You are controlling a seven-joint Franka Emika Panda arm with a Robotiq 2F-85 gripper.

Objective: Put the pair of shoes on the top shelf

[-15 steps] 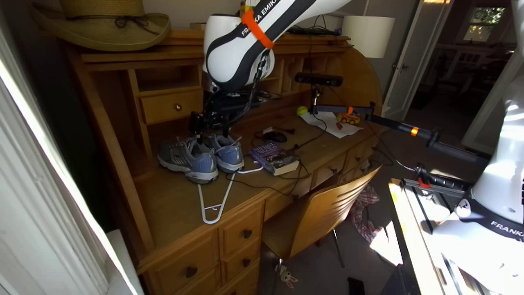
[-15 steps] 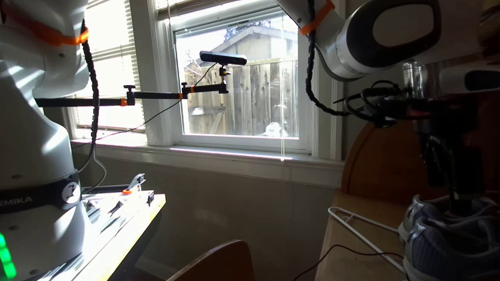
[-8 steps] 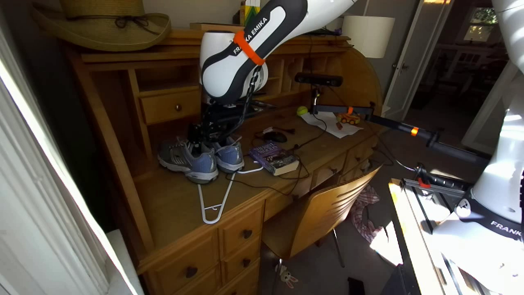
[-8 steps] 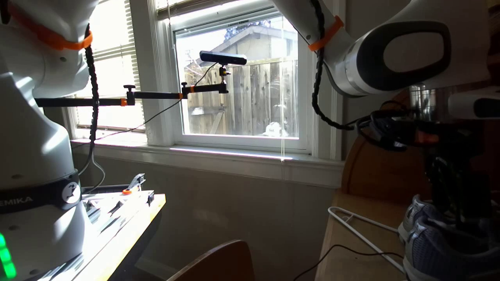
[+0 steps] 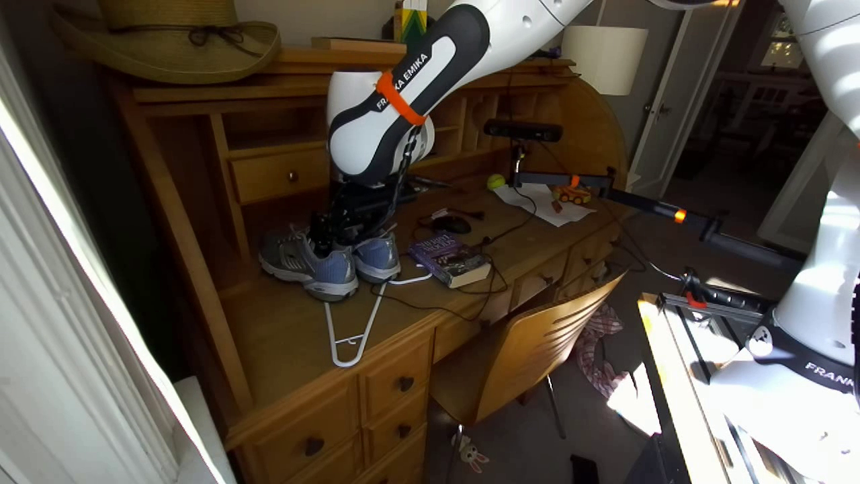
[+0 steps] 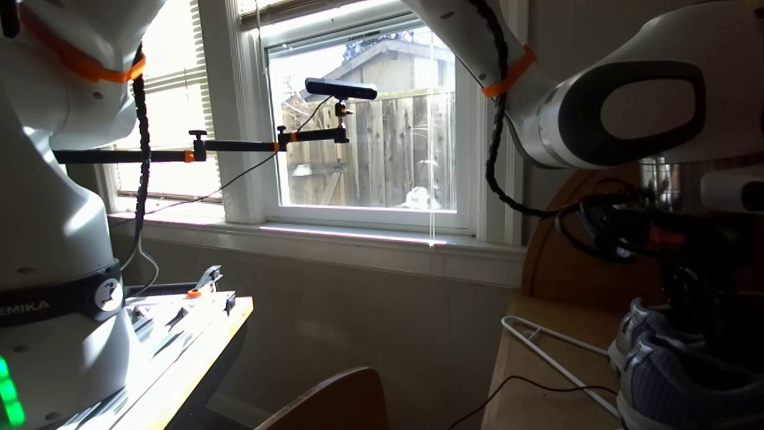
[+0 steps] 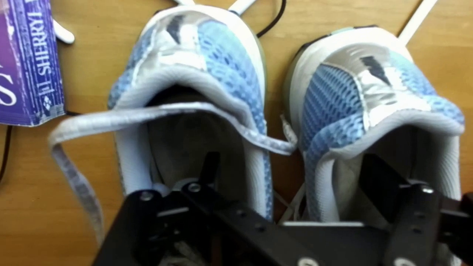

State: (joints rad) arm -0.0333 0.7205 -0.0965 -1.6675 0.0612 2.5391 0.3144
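The pair of shoes stands side by side on the desk's writing surface, heels toward the front. In the wrist view, one shoe [image 7: 232, 55] is at the left and the other shoe [image 7: 332, 99] at the right. My gripper [image 7: 295, 171] is open and low over them. One of its fingers [image 7: 211, 164] is inside the left shoe's opening, the other inside the right shoe's opening. The inner side walls of both shoes lie between the fingers, with a gap on each side. Loose laces cross the left shoe. The top shelf [image 5: 302, 65] runs above the hutch, partly behind my arm.
A straw hat [image 5: 181, 54] and a flat box [image 5: 363, 44] sit on the top shelf. A white hanger [image 5: 349, 363] lies by the heels. A purple book [image 5: 447, 259], mouse [image 5: 451, 224] and cables are beside the shoes. A camera [image 5: 523, 130] on a boom and a chair [image 5: 537, 329] stand near.
My arm and gripper have moved down, and the fingers have sunk deeper into the shoe openings. The shoes have not moved.
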